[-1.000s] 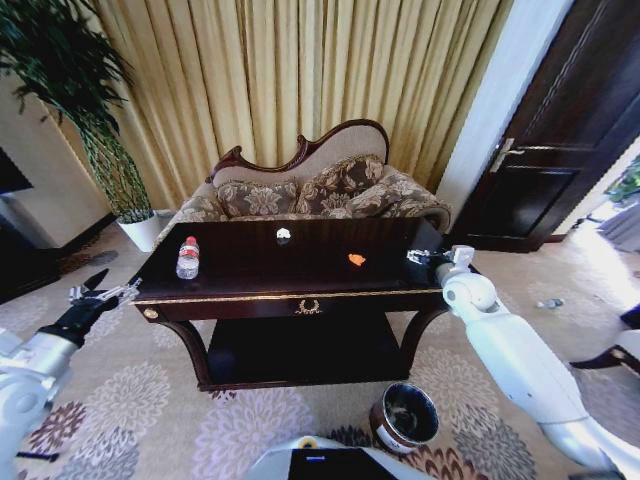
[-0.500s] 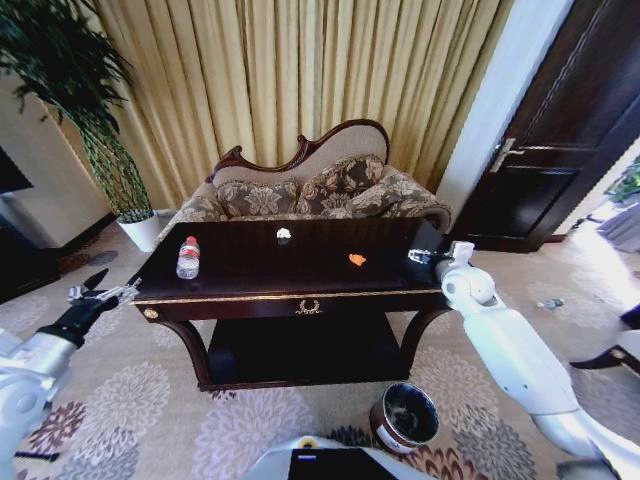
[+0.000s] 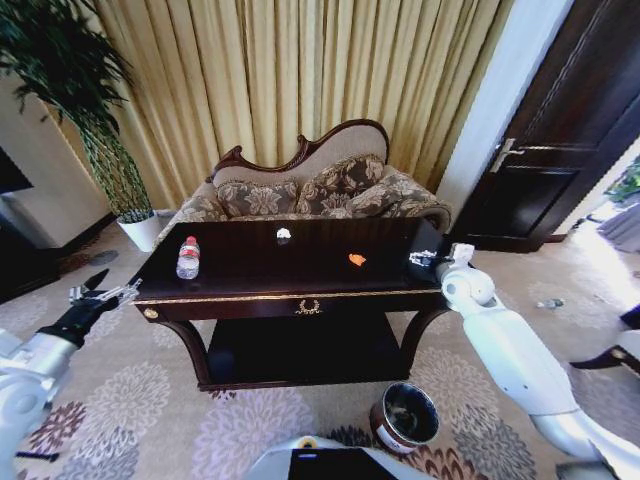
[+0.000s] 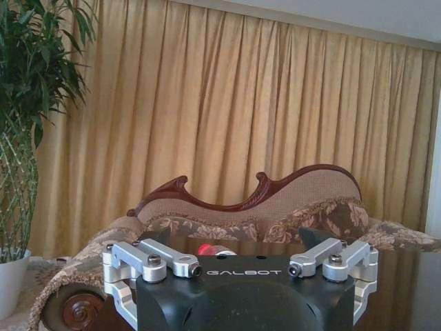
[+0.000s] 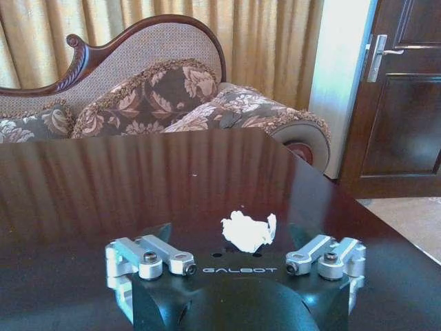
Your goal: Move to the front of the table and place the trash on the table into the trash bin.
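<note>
The dark table stands in front of me. On it sit a clear bottle with a red cap at the left, a white scrap near the back and an orange scrap to the right. The round dark trash bin stands on the carpet by the table's right leg. My left gripper hangs open off the table's left end; in its wrist view the bottle's red cap peeks over the gripper. My right gripper is open at the table's right edge, with another white scrap just ahead of it.
A carved sofa with patterned cushions stands behind the table, before gold curtains. A white plant pot is at the far left, a dark door at the right. Patterned carpet lies open on both sides of the table.
The right arm has edged very slightly toward the table. The left arm and the things on the table have not moved.
</note>
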Robot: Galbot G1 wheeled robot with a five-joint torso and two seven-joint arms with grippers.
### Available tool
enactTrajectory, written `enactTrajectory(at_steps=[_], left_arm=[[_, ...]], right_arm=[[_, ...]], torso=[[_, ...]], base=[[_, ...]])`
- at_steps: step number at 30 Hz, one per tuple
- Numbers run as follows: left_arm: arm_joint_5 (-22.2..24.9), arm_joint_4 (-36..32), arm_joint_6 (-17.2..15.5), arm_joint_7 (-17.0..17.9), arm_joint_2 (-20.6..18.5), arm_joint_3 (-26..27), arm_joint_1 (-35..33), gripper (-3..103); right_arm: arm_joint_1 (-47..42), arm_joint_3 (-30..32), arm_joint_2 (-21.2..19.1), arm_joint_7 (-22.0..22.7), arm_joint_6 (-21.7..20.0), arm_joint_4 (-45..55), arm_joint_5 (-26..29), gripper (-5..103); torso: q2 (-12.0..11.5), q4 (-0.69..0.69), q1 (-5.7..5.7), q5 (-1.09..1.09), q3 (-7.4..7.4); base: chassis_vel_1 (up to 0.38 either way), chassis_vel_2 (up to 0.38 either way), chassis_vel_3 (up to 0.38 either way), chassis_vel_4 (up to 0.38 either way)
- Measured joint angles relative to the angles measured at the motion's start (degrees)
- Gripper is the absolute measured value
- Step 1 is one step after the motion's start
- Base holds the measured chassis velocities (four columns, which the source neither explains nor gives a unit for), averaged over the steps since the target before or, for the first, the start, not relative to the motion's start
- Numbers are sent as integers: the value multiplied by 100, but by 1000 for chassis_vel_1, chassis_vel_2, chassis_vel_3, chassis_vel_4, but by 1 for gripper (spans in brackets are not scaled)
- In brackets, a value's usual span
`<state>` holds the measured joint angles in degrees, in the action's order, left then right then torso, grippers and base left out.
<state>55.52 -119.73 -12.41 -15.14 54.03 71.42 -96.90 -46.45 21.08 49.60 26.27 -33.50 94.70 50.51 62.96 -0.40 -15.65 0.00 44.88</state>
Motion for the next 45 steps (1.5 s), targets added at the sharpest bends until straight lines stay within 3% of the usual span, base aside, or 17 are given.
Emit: enactTrajectory(at_steps=[2,7,8,9,10,14,17,23,25,30,37,45], left_arm=[[-31,13,7,-9,-2,-13,6,100],[-52,31,14,-22,-13,-15,7,100],[-53,40,17,-29,-29,-15,8,100],[-53,47,18,-35,-40,-13,11,100],[-53,51,19,-37,-46,-11,15,100],[-53,53,20,-40,-48,-12,17,100],[-53,53,25,-44,-47,-16,23,100],[-53,53,33,-62,-40,-16,21,100],[-53,54,39,-67,-35,-15,15,100],[-53,54,52,-79,-32,-3,2,100],[-49,35,53,-75,-5,-29,26,100],[-91,27,53,-69,14,-105,48,100]], right_arm=[[-16,0,20,-20,21,0,-31,85],[-44,0,25,-51,41,0,-76,75],[-58,5,29,-63,46,-1,-96,64],[-71,12,33,-70,52,-2,-109,64],[-90,19,38,-75,65,-3,-131,53],[-115,23,39,-88,89,-2,-163,46],[-120,24,34,-92,116,-1,-201,31],[-128,19,23,-92,135,12,-207,14],[-151,19,23,-91,152,34,-209,3],[-216,28,30,-82,239,141,-257,1],[-869,315,-117,-463,860,1235,-635,1],[-1279,235,-47,-459,1266,1972,-692,1]], torso=[[0,0,0,0,0],[0,0,0,0,0],[0,0,0,0,0],[0,0,0,0,0],[0,0,0,0,0],[0,0,0,0,0],[0,0,0,0,0],[0,0,0,0,0],[0,0,0,0,0],[0,0,0,0,0],[0,-1,0,-1,-1],[1,1,1,-1,0]], base=[[0,0,0,0],[0,0,0,0],[0,0,0,0],[0,0,0,0],[0,0,0,0],[0,0,0,0],[0,0,0,0],[0,0,0,0],[0,0,0,0],[0,0,0,0],[0,0,0,0],[0,0,0,0]])
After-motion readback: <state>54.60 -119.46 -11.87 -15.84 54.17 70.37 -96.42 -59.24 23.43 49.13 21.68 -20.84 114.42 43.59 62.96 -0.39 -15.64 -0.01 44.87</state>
